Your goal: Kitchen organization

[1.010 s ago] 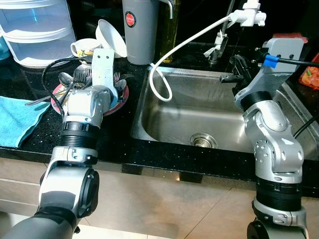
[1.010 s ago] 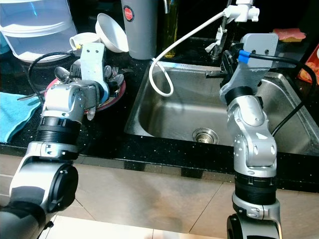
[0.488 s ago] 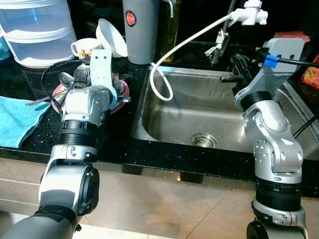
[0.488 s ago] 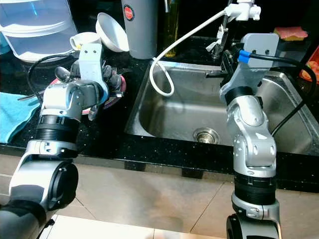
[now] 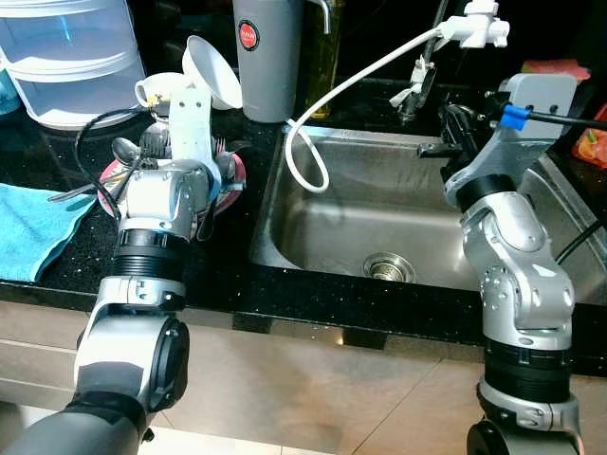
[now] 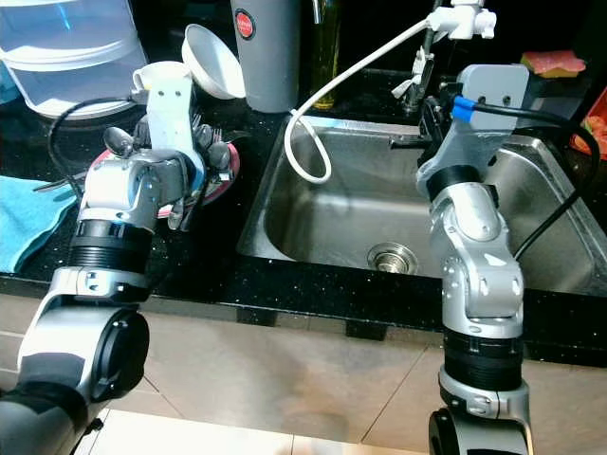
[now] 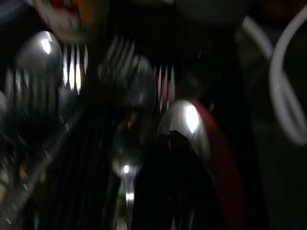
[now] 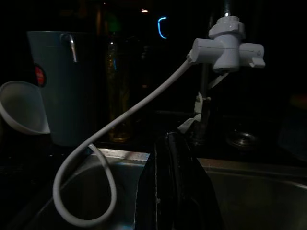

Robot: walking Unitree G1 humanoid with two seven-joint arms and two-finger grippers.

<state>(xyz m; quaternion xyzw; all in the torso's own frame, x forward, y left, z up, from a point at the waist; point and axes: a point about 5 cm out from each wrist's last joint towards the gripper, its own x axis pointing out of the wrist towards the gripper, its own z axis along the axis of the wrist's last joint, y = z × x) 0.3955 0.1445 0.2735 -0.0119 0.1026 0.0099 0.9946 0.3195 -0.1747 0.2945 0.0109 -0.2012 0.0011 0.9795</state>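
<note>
A red-rimmed plate [image 5: 234, 180] heaped with spoons [image 5: 123, 149] and forks sits on the black counter left of the sink. My left gripper [image 7: 175, 139] hovers low over this cutlery with its black fingers [image 7: 163, 191] pressed together. The blurred left wrist view does not let me tell whether anything is pinched between them. A spoon [image 7: 127, 160] lies right beside the fingers. My right gripper [image 8: 172, 139] is shut and empty. It is held above the sink's back edge, pointing at the faucet [image 5: 479, 28].
A white bowl [image 5: 211, 71] and mug [image 5: 156, 92] stand behind the plate, beside a grey canister [image 5: 268, 57] and a clear drawer unit [image 5: 71, 57]. A blue towel [image 5: 33, 223] lies at the left. A white hose [image 5: 313, 123] loops into the steel sink [image 5: 398, 218].
My left wrist has twisted over the plate; a dark piece now points down toward the counter edge. The right arm stays still.
</note>
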